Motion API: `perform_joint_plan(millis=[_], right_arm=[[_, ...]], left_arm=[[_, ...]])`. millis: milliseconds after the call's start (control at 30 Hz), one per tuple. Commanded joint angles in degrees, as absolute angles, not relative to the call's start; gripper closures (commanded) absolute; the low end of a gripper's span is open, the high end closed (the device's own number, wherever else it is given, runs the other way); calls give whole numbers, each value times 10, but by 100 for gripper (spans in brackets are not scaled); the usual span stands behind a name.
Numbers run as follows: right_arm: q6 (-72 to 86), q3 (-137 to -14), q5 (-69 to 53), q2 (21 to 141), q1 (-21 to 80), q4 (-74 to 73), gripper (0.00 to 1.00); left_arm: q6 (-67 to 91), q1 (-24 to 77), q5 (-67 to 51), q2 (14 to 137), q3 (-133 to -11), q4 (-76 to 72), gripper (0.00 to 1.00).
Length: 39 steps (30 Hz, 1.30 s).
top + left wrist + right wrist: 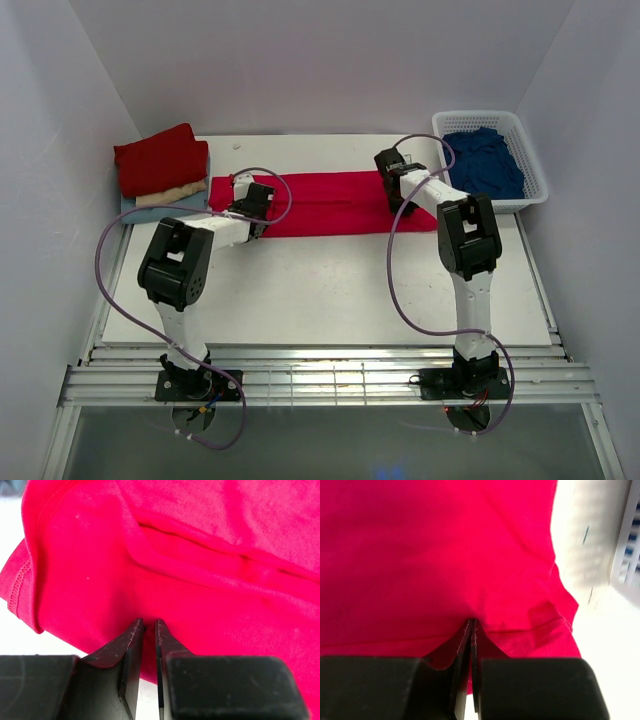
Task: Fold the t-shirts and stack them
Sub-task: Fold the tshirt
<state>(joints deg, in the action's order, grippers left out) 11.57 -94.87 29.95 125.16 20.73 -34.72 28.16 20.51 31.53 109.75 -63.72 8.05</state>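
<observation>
A bright crimson t-shirt point(325, 203) lies folded into a long strip across the back of the table. My left gripper point(258, 215) is at its left end. In the left wrist view the left gripper point(149, 622) stands nearly closed, pinching the near edge of the crimson cloth point(200, 580). My right gripper point(393, 200) is toward the strip's right end. In the right wrist view the right gripper point(471, 621) is shut tight on a pucker of the crimson cloth point(430, 555). Folded t-shirts point(160, 165) are stacked at the back left: dark red over cream over pale blue.
A white lattice basket point(528, 150) at the back right holds crumpled navy cloth point(485, 160); its corner point(627, 550) shows right of the crimson shirt. White tabletop point(330, 290) stretches in front of the strip. Walls close in on both sides.
</observation>
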Motion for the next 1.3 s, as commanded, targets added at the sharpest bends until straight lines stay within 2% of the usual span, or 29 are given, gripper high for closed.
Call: perform_joint_plan(millis=[0,467,733,1000,1267], right_arm=[[112,-999,276,1308,183,-352,92],[73,-1201,164,1433,149,-352,92],[73,-1227,105,1459,147,-320,92],[91,-1223,19,1457,140,-288,92],[112,-1214,-108,1453,126,-234,91]], left_arm=[[312,210,287,1086,-587,170,75],[486,318,256,976,-433,171,78],[633,400,234,894,-342,179,80],[770,522,245,871,-344,215,80],[842,650,256,978,-444,236,80]])
